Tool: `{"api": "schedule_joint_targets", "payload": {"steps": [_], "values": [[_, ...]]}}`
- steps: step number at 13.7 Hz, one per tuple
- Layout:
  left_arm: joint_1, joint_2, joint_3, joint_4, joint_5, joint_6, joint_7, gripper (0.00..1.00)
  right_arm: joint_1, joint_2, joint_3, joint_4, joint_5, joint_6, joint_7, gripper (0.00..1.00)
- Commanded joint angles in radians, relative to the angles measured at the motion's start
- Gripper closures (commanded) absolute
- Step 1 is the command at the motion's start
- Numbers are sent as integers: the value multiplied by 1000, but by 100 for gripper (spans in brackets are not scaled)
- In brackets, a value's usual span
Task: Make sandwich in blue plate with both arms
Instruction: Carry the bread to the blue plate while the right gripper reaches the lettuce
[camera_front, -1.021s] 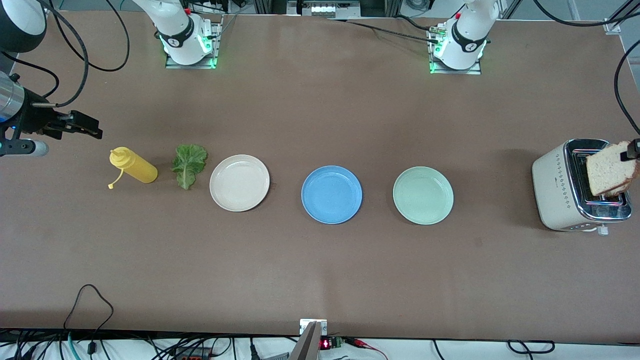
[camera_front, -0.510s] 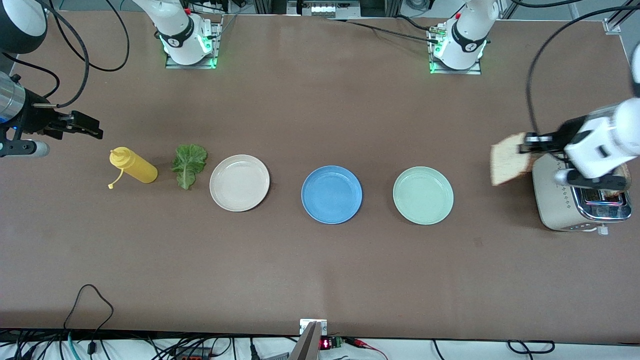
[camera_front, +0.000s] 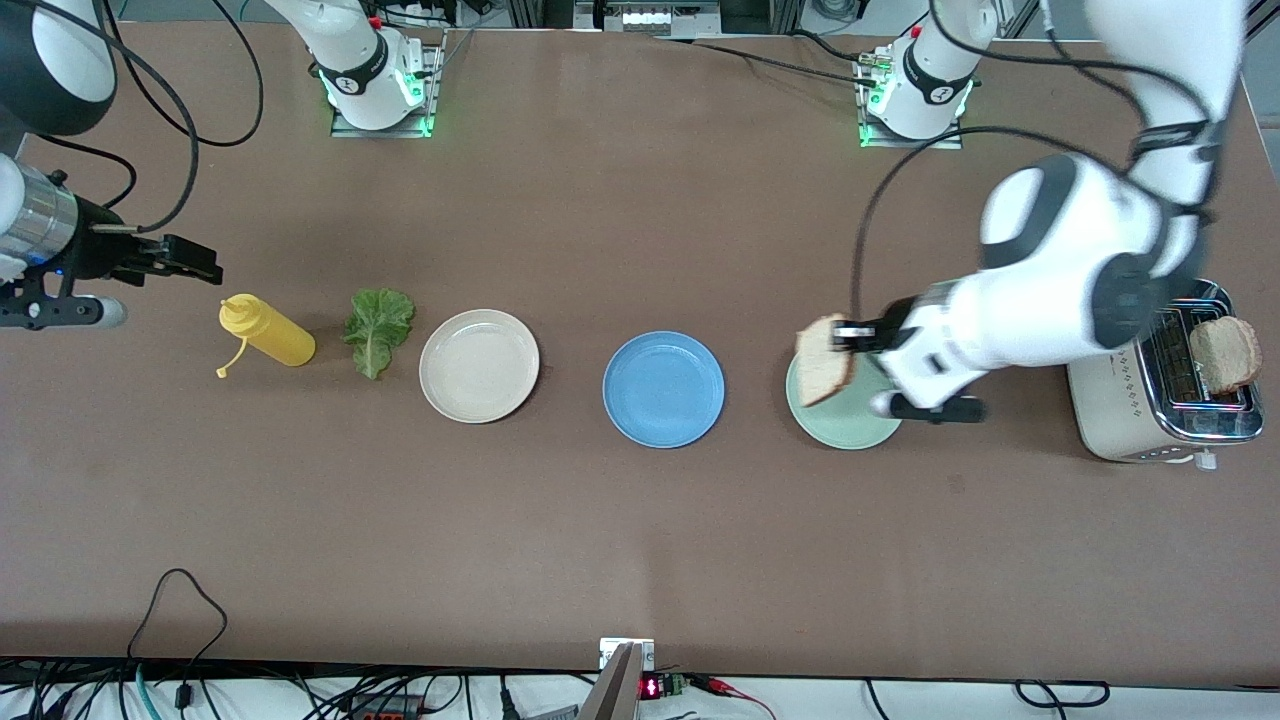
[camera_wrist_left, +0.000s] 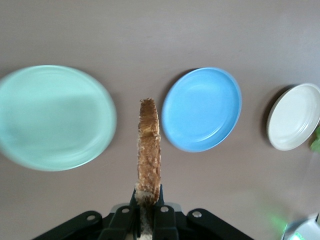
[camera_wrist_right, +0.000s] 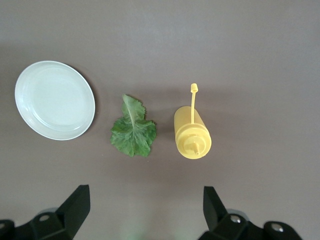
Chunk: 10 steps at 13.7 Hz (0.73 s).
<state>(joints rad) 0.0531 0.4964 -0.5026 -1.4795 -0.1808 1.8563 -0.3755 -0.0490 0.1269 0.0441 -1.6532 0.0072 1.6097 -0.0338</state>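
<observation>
My left gripper (camera_front: 848, 337) is shut on a bread slice (camera_front: 824, 359) and holds it on edge in the air over the pale green plate (camera_front: 850, 425). The left wrist view shows that slice (camera_wrist_left: 149, 145) edge-on between the green plate (camera_wrist_left: 52, 116) and the blue plate (camera_wrist_left: 202, 108). The blue plate (camera_front: 663, 389) sits bare at the table's middle. A second bread slice (camera_front: 1224, 353) stands in the toaster (camera_front: 1160, 382). The lettuce leaf (camera_front: 377, 327) lies beside the cream plate (camera_front: 479, 365). My right gripper (camera_front: 195, 262) is open and empty, up near the yellow bottle (camera_front: 268, 335).
The right wrist view shows the cream plate (camera_wrist_right: 54, 99), the lettuce leaf (camera_wrist_right: 132, 131) and the yellow squeeze bottle (camera_wrist_right: 192, 132) below my right gripper (camera_wrist_right: 145, 210). The toaster stands at the left arm's end of the table. Cables hang over the front edge.
My left arm has swung from the toaster toward the table's middle, carrying the bread slice to over the green plate. My right gripper has shifted slightly toward the yellow bottle.
</observation>
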Motion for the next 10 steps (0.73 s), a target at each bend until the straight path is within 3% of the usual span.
{"api": "schedule_joint_targets", "payload": {"steps": [1, 4, 7, 10], "values": [[-89, 48, 2, -10, -22, 136, -84, 99, 14, 29, 11, -14, -1, 10, 12, 0], [-162, 119, 2, -5, -22, 292, -98, 99, 47, 71, 11, -43, -3, 76, 52, 0], [-212, 177, 2, -5, -22, 392, -152, 99, 67, 42, 11, -219, -6, 249, 94, 0], [-232, 218, 2, -4, -22, 434, -157, 99, 75, 56, 11, -315, -6, 355, 109, 0]]}}
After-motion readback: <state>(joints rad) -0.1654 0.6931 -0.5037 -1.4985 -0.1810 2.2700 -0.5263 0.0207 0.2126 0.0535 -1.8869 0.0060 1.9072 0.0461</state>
